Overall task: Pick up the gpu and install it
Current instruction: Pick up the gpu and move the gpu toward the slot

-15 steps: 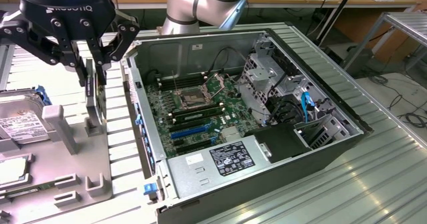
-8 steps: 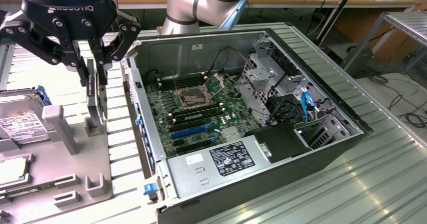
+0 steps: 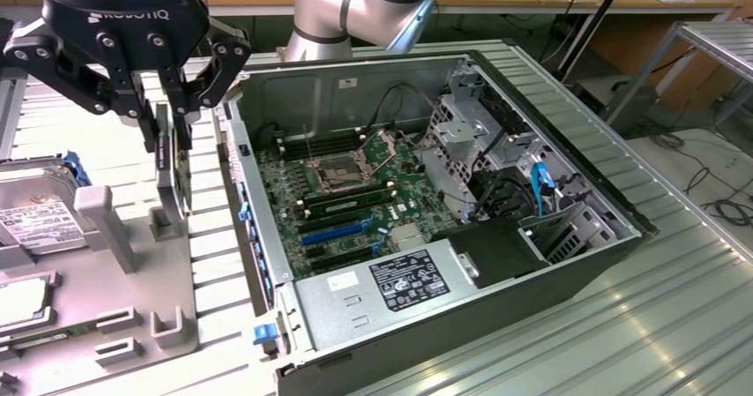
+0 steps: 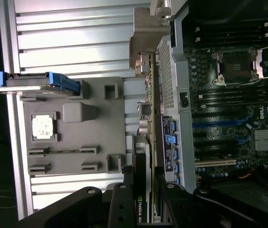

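Ribbed metal surface (image 3: pixel 659 325) carrying an open case (image 3: pixel 530 299) and, just outside its side wall, a grey tray (image 3: pixel 141 325). The pincer (image 3: pixel 173 145) is closed on the upper edge of the gpu (image 3: pixel 173 184), which hangs on edge beside that wall, clear of the tray's slots. In the wrist view the card lies parallel to the wall. Step judged: carrying the lifted card towards the case. Done well, the carry is upright and slow, so the board does not scrape the wall.
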